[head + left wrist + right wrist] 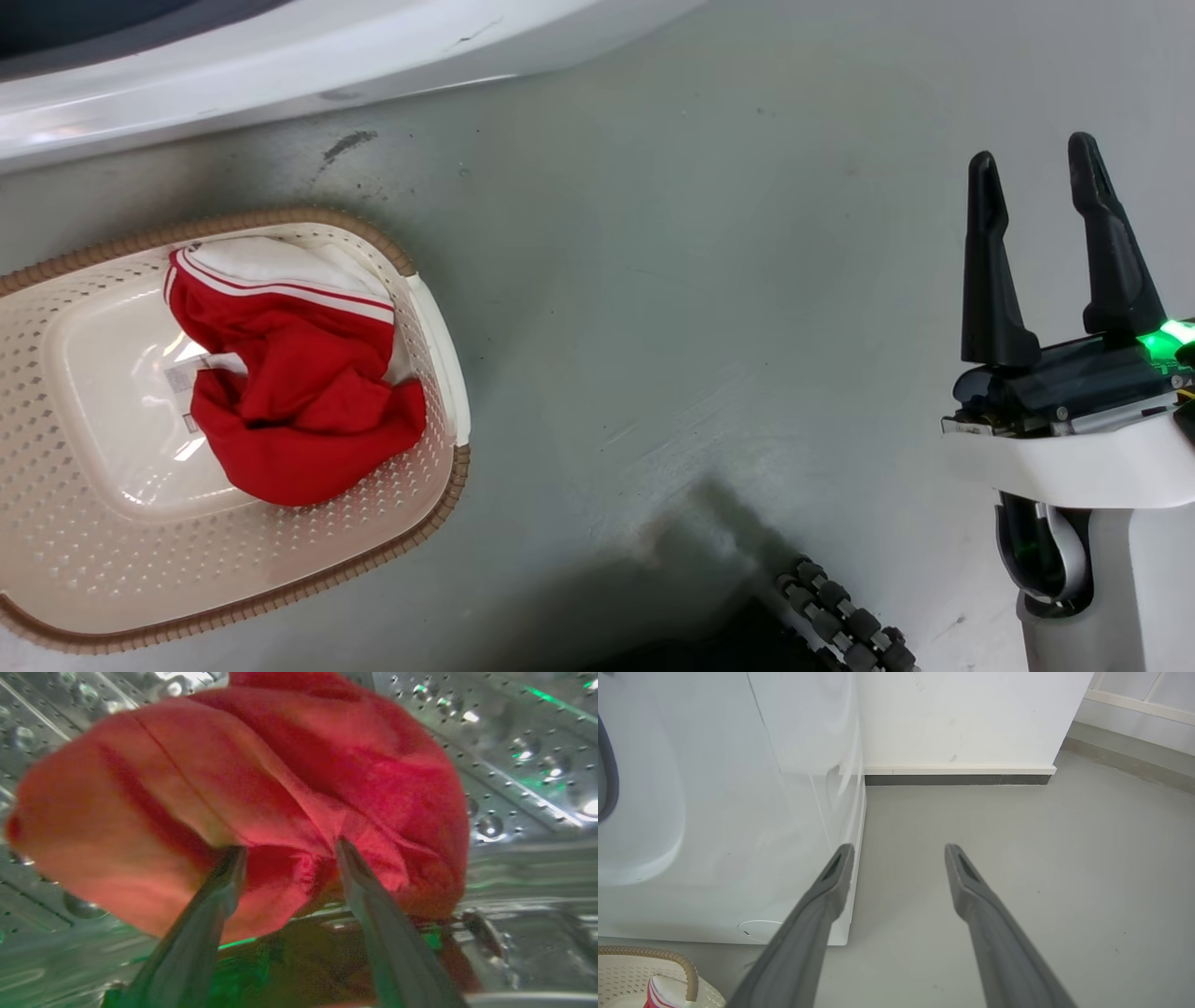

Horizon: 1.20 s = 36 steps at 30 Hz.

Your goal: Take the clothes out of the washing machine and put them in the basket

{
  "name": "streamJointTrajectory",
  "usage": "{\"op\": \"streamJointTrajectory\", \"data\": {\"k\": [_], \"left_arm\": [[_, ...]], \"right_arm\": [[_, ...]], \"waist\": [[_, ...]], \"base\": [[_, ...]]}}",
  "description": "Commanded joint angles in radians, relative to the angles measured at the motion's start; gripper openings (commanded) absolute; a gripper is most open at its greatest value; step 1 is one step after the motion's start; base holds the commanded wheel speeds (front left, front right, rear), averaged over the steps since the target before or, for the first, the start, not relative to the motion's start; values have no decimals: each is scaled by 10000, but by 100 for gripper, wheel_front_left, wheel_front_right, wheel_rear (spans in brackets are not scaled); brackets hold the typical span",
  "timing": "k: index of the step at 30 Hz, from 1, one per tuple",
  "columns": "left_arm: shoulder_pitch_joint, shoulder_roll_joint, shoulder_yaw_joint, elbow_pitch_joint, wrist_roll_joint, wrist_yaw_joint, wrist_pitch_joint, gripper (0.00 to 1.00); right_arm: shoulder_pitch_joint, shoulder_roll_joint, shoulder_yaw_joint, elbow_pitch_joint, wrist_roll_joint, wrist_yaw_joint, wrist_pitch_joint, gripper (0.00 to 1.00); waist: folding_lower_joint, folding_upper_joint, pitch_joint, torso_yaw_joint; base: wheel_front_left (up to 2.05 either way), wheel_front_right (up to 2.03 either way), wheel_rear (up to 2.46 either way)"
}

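Overhead, one red garment lies in the basket; the right gripper hangs spread, empty. In the drum, the left gripper holds its fingers apart against a second garment; a shallow pinch might slip. Right wrist: floor between washing machine and basket would catch it.

Two garments (both red), one basket, one washer.

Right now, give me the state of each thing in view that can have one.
basket: upright on the floor, one garment in it.
garment in the basket: crumpled, lying toward one end.
drum: one garment inside.
garment in the drum: bunched up, not gripped.
left gripper: open, tips at the garment in the drum.
right gripper: open, empty, over the floor.
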Motion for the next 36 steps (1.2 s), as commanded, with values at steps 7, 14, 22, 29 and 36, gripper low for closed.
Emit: {"op": "streamJointTrajectory", "data": {"k": [7,14,22,29,36], "left_arm": [[-313,202,-135,190,52,213,172,100],[-37,183,-287,317,86,431,39,100],[-108,412,-484,278,169,399,-293,0],[-156,426,-595,209,146,357,-750,0],[192,329,-804,82,128,206,-1738,0]], "right_arm": [[-209,7,29,-142,169,-7,-24,100],[-175,8,-15,-181,246,-7,-24,100],[-209,8,-9,-197,252,-7,-24,100],[-232,8,-7,-150,170,-7,-24,100],[-197,7,-48,-25,52,-7,-24,100]], "waist": [[-2,0,357,-248],[-2,0,512,-317],[-2,0,532,-312],[-2,0,448,-232],[-2,0,-17,-70]], "base": [[0,0,0],[0,0,0],[0,0,0],[0,0,0],[0,0,0]]}}
